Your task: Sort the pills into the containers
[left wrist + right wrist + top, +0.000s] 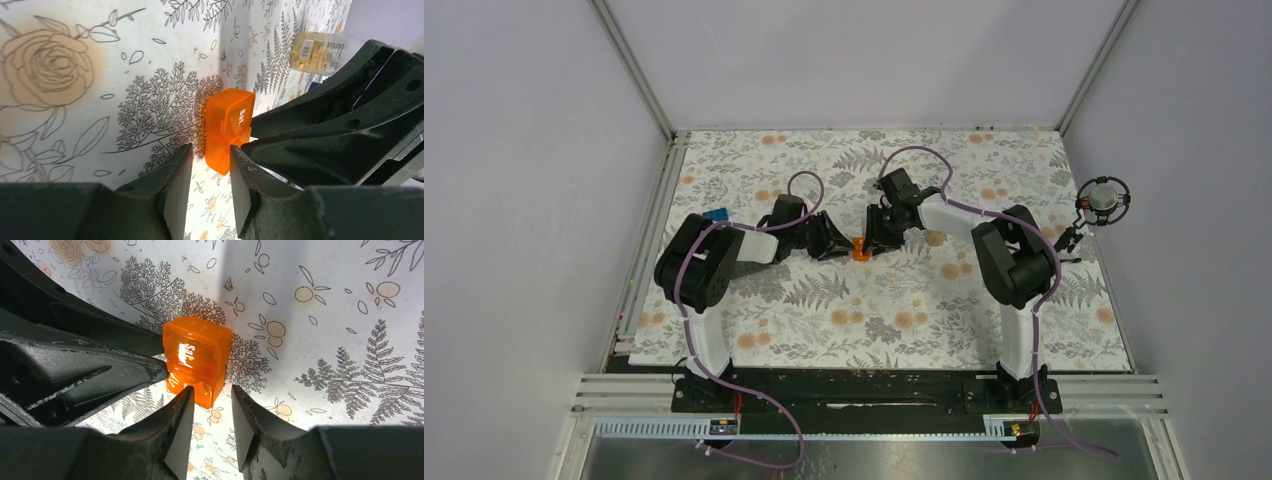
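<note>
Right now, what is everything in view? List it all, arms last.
box: one, translucent orange, mid-mat, between both grippers' tips
bottle: one, clear tan, on the mat beyond the box, by the right arm
brick: one, blue, left side of the mat, beside the left arm
ringed object: one, black with a pale centre, just off the mat's right edge
mat: one, white floral, under everything
left gripper: one, black, jaws slightly apart, tips at the box
right gripper: one, black, jaws slightly apart, tips at the box
</note>
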Motion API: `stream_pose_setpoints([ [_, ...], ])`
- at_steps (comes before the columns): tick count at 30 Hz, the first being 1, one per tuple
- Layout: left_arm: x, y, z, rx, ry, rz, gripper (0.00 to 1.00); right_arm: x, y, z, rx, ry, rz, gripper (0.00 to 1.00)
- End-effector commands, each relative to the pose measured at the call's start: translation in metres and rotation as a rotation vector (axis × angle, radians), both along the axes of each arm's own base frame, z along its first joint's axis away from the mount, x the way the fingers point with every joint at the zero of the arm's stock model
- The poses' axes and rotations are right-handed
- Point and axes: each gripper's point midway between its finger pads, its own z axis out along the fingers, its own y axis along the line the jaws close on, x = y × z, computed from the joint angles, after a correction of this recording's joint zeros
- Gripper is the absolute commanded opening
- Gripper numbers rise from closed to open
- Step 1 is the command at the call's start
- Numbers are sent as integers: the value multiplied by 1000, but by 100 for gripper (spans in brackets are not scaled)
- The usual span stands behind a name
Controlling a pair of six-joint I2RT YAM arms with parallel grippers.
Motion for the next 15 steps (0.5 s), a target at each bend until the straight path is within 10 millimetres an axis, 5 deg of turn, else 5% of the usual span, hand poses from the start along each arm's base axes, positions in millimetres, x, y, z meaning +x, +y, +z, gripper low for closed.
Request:
stream_pose_setpoints([
  [1,5,0,27,-63,-108,-23,33,-5,-7,-16,-76,23,-1,40],
  [15,1,-7,25,-98,-97,-81,28,-4,-5,-18,-65,38,-11,39],
])
